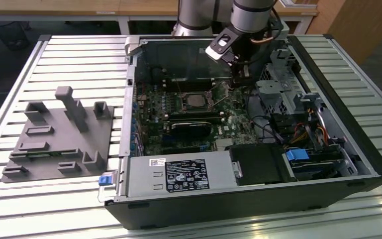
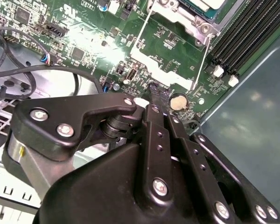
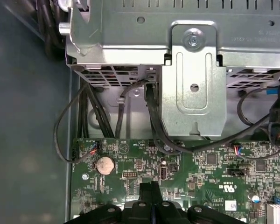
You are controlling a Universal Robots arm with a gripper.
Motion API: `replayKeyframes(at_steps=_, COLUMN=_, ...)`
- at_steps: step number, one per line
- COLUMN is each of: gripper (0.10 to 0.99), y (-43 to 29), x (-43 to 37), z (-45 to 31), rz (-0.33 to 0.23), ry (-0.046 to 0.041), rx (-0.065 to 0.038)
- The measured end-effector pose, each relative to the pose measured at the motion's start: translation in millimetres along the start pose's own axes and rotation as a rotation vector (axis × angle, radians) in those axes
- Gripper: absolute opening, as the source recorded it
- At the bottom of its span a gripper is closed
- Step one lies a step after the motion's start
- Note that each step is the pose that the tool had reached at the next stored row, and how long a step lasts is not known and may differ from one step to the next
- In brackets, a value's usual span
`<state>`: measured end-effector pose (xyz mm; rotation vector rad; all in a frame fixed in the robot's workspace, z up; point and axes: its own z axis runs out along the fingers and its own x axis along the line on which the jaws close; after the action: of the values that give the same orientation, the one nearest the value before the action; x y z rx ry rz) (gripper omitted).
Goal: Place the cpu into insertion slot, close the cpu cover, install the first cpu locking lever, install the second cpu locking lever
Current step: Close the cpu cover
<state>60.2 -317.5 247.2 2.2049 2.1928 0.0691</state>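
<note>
I see claw (image 3: 151,187) clenched on nothing, inside pc case (image 1: 257,201) over mobo (image 3: 210,161); cpu (image 1: 192,102) sits in insertion slot (image 1: 180,102).

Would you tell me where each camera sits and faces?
Exterior view: off the arm, looking down into the open black computer case on the slatted table; the grey robot arm shows.
Second wrist view: on the arm, facing the green circuit board past the black gripper.
First wrist view: on the arm, facing the silver drive cage; the gripper shows.
Both wrist views share the round coin battery.
</note>
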Motion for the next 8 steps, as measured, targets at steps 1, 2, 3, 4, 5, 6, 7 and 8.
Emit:
replayKeyframes(at_steps=1, gripper=0.110, y=0.2, x=0.1, z=0.7, rz=0.000, ry=-0.0001, rx=0.001)
replayKeyframes(at_steps=2, gripper=0.110, y=0.1, x=0.1, z=1.7, rz=0.000, ry=0.0000, rx=0.001)
replayKeyframes(at_steps=3, gripper=0.110, y=0.0, x=0.1, z=2.6, rz=0.000, ry=-0.0001, rx=0.001)
replayKeyframes(at_steps=4, gripper=0.110, y=0.0, x=0.1, z=3.4, rz=0.000, ry=-0.0001, rx=0.001)
replayKeyframes(at_steps=5, gripper=0.110, y=-0.1, x=0.1, z=3.9, rz=0.000, ry=-0.0001, rx=0.002)
replayKeyframes(at_steps=6, gripper=0.110, y=-0.7, x=0.1, z=4.0, rz=0.000, ry=-0.0001, rx=0.002)
replayKeyframes(at_steps=7, gripper=0.110, y=-2.0, x=0.1, z=4.1, rz=0.000, ry=-0.0003, rx=0.002)
replayKeyframes(at_steps=8, gripper=0.110, y=-4.1, x=0.1, z=4.0, rz=0.000, ry=-0.0003, rx=0.002)
